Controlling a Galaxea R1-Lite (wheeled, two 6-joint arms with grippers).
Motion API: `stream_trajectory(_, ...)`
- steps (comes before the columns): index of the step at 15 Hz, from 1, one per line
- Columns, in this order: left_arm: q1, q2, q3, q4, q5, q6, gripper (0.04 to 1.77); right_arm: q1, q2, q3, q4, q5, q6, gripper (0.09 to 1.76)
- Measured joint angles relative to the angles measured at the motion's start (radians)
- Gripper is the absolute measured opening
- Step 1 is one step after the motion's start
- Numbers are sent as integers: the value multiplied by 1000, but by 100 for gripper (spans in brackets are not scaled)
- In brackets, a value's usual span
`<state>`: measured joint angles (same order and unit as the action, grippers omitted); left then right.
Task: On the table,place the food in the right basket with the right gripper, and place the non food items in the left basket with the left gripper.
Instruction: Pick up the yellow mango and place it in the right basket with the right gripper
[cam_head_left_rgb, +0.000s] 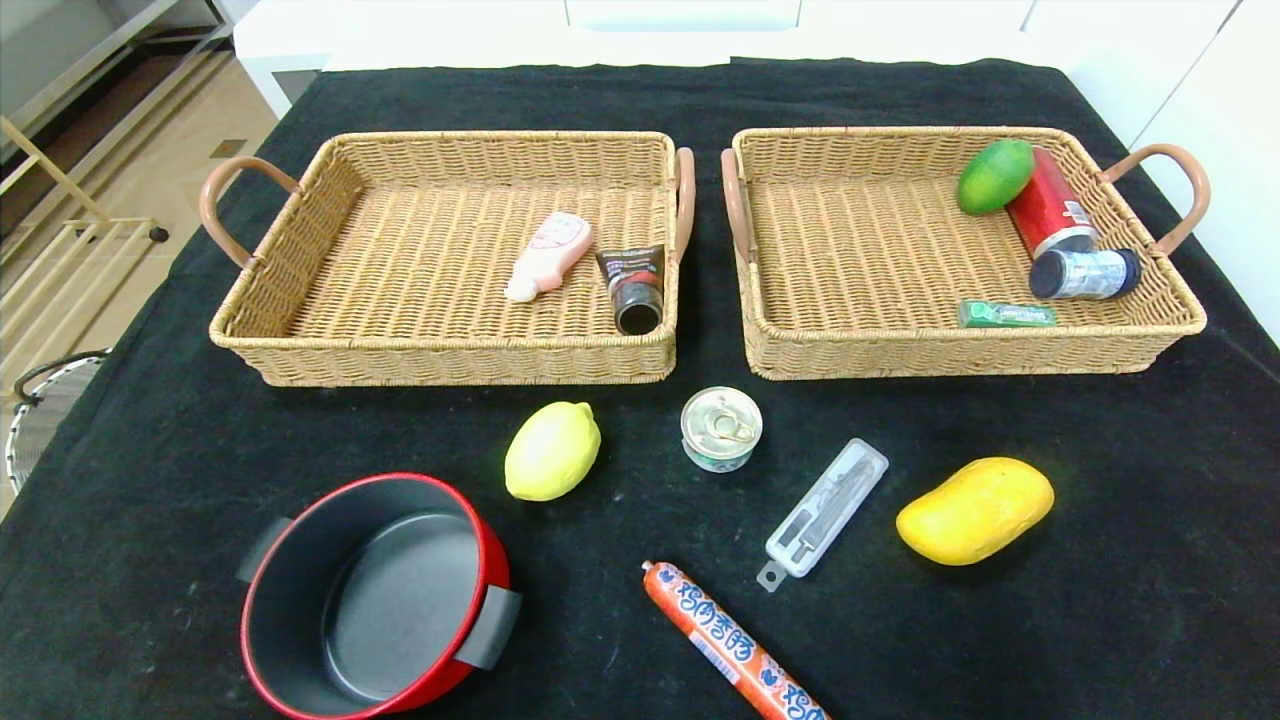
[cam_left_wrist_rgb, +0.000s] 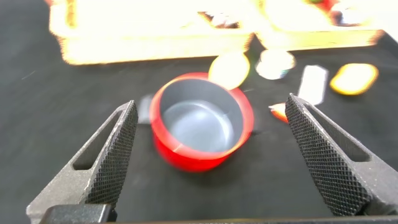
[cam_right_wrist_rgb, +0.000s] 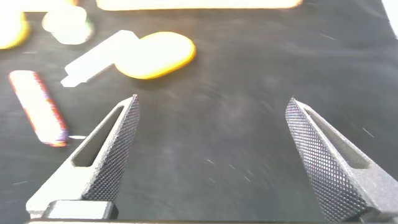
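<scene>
On the black table lie a yellow lemon (cam_head_left_rgb: 552, 451), a small tin can (cam_head_left_rgb: 720, 429), a clear-cased tool (cam_head_left_rgb: 824, 511), a yellow mango (cam_head_left_rgb: 975, 510), an orange sausage (cam_head_left_rgb: 730, 643) and a red pot (cam_head_left_rgb: 376, 596). The left basket (cam_head_left_rgb: 300, 270) holds a pink bottle (cam_head_left_rgb: 548, 256) and a dark tube (cam_head_left_rgb: 633, 289). The right basket (cam_head_left_rgb: 1150, 330) holds a lime (cam_head_left_rgb: 994, 176), a red can (cam_head_left_rgb: 1050, 216), a dark jar (cam_head_left_rgb: 1084, 273) and a green pack (cam_head_left_rgb: 1006, 314). Neither gripper shows in the head view. My left gripper (cam_left_wrist_rgb: 211, 134) is open, above the table, facing the red pot (cam_left_wrist_rgb: 200, 119). My right gripper (cam_right_wrist_rgb: 211, 134) is open over bare cloth short of the mango (cam_right_wrist_rgb: 155, 55).
The table's left edge drops to a floor with a wooden rack (cam_head_left_rgb: 60, 270). White cabinets (cam_head_left_rgb: 700, 25) stand behind the table. Black cloth lies bare along the table's right front.
</scene>
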<state>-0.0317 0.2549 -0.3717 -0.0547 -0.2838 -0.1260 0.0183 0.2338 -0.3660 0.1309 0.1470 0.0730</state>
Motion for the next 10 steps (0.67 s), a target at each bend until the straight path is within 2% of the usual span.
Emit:
stream_trajectory(2, -8, 113, -71, -5, -55, 11, 172, 16, 101, -80, -13, 113, 0, 171)
stream_trajectory(4, -30, 229, -142, -14, -100, 17, 172, 25, 196, -149, -17, 160, 0, 171)
stream_trajectory(5, -64, 288, -183, -15, -116, 19, 172, 30, 246, -185, -20, 170, -1, 171)
stream_trajectory(7, -175, 386, -246, -12, -125, 21, 172, 51, 339, -246, -24, 175, 0, 171)
stream_trajectory(10, -334, 512, -323, -12, -126, 34, 172, 139, 478, -306, -69, 167, 10, 171)
